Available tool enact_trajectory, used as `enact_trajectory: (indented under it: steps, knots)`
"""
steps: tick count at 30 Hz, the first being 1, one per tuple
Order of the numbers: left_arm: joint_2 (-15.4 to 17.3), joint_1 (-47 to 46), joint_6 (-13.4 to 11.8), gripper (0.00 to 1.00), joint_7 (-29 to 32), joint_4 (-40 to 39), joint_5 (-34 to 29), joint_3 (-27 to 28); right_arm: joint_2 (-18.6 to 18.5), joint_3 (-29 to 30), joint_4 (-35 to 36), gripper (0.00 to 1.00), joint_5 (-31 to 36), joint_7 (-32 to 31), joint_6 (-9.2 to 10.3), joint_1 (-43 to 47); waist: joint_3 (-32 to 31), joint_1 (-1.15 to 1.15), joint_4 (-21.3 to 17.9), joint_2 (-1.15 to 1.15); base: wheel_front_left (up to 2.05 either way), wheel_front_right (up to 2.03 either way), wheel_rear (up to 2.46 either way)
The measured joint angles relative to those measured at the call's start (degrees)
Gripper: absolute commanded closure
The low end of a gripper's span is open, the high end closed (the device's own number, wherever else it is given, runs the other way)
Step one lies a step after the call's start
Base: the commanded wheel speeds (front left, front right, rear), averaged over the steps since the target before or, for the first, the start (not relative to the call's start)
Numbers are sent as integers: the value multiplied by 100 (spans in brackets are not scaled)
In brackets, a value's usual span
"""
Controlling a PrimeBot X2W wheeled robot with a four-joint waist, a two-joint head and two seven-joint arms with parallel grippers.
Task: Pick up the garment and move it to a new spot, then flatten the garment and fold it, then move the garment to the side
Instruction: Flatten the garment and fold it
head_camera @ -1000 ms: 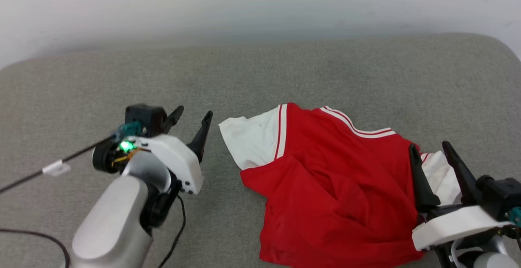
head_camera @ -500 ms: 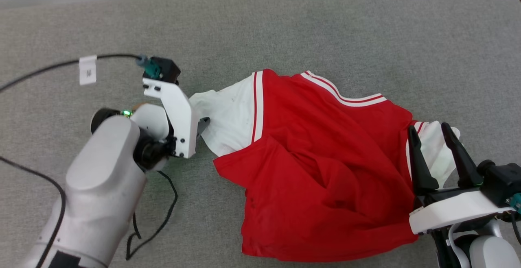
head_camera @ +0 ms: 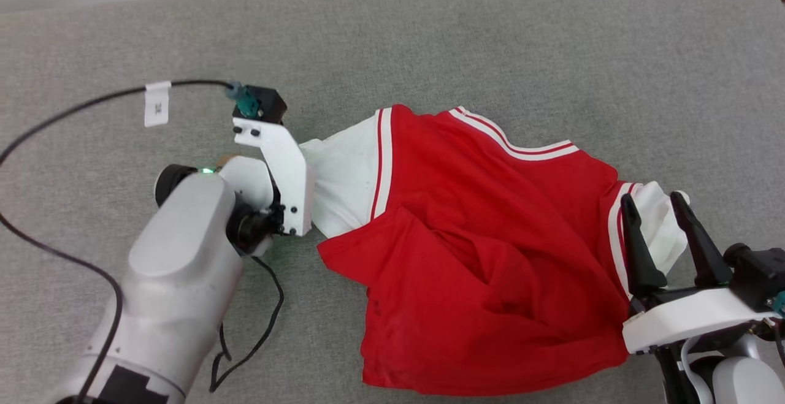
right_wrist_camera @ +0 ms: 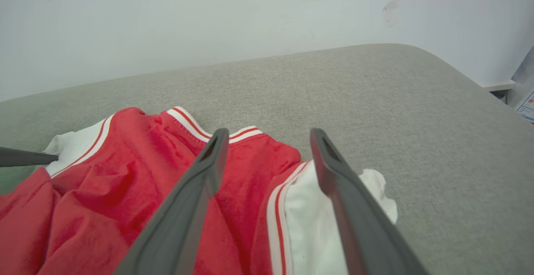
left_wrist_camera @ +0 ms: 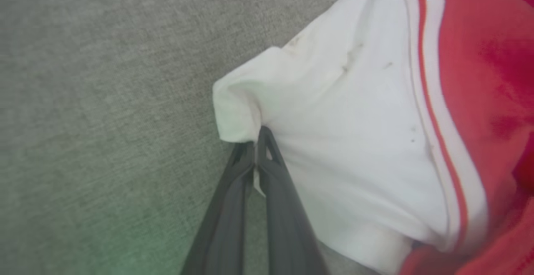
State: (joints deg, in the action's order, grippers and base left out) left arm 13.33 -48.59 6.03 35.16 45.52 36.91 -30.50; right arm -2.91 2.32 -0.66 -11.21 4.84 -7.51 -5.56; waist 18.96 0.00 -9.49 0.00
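Grey cushion (head_camera: 490, 42) (perhaps), cable (head_camera: 196, 83) near garment (head_camera: 490, 257)

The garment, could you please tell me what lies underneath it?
The garment lies crumpled on the grey upholstered surface, which shows around it. Anything directly beneath its folds is covered and cannot be seen.

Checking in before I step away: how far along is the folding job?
Nothing is finished: the garment lies crumpled on the grey surface. In hand: the left gripper is shut on one sleeve edge, the right gripper open by the other sleeve. Lifting, moving, flattening, folding and setting aside remain.
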Motion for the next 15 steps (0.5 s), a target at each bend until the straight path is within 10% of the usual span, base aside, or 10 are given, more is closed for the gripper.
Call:
enact_trajectory:
  steps: [15]
  knots:
    - [319, 1306, -565, 100, -2395, -1244, -229, 321, 1, 976, -500, 0, -387, -1571, 0, 297, -798, 1, 442, 0, 0, 0, 0]
